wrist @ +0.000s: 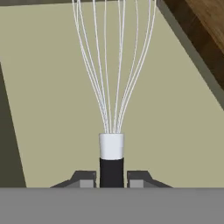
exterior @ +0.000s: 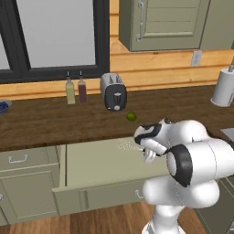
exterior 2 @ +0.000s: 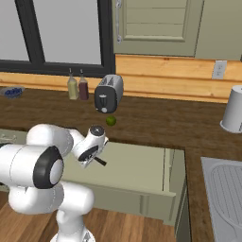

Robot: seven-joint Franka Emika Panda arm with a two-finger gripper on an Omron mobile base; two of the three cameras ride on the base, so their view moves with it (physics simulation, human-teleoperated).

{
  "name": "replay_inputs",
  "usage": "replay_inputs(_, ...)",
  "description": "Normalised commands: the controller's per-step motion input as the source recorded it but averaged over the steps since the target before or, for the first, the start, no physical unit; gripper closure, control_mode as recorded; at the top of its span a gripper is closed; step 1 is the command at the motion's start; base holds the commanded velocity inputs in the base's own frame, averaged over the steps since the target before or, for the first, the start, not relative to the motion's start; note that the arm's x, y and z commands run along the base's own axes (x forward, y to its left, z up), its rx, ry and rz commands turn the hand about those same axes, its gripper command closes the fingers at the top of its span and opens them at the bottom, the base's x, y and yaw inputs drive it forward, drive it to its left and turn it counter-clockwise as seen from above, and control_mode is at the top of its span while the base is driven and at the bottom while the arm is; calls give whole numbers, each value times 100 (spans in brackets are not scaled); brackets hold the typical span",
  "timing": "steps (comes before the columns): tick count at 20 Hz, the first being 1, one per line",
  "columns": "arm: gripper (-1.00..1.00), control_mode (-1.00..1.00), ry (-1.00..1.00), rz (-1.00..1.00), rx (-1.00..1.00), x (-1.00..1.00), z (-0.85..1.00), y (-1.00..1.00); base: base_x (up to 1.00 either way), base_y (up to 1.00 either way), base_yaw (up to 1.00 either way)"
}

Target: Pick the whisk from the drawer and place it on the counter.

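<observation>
While the drawer (exterior: pixel 91 171) stands pulled out under the worktop (exterior: pixel 55 121), the jaws (wrist: pixel 111 177) are closed on the black handle of the whisk (wrist: pixel 111 146), one finger (wrist: pixel 85 178) on each side of it. Seen from the hand, the wire head fans up and away over the pale drawer floor, with bare floor on both sides of it. A drawer wall runs along the right of that view, with brown wood beyond it; a darker wall edges the left. From the left base, the wire head (exterior: pixel 127 146) shows faintly near the back of the drawer, just beside the wrist and close under the worktop's front edge. The rest of the drawer floor to the left lies open.

On the worktop behind the drawer, a lime (exterior: pixel 131 116) sits near the front edge, a toaster (exterior: pixel 113 91) just behind it, and two bottles (exterior: pixel 76 89) stand to its left. A paper roll (exterior: pixel 225 87) stands far right, and a blue bowl (exterior 2: pixel 12 91) far left. A sink (exterior 2: pixel 222 189) lies right of the drawer. Wall cabinets (exterior: pixel 160 23) hang above.

No writing or label can be read on anything.
</observation>
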Motion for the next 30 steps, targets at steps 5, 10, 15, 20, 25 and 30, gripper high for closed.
replay_inputs(5,100,-100,0,10,0,17,100,-10,0,0,0)
replay_inputs(10,100,-100,-2,7,0,45,84,11,0,0,0)
replay_inputs(15,100,-100,-4,1,0,81,10,60,0,0,0)
replay_inputs(20,100,-100,-1,0,0,80,0,54,0,0,0)
replay_inputs(25,100,-100,0,-3,0,62,-15,13,0,0,0)
replay_inputs(30,100,-100,0,-5,-4,66,-31,22,0,0,0)
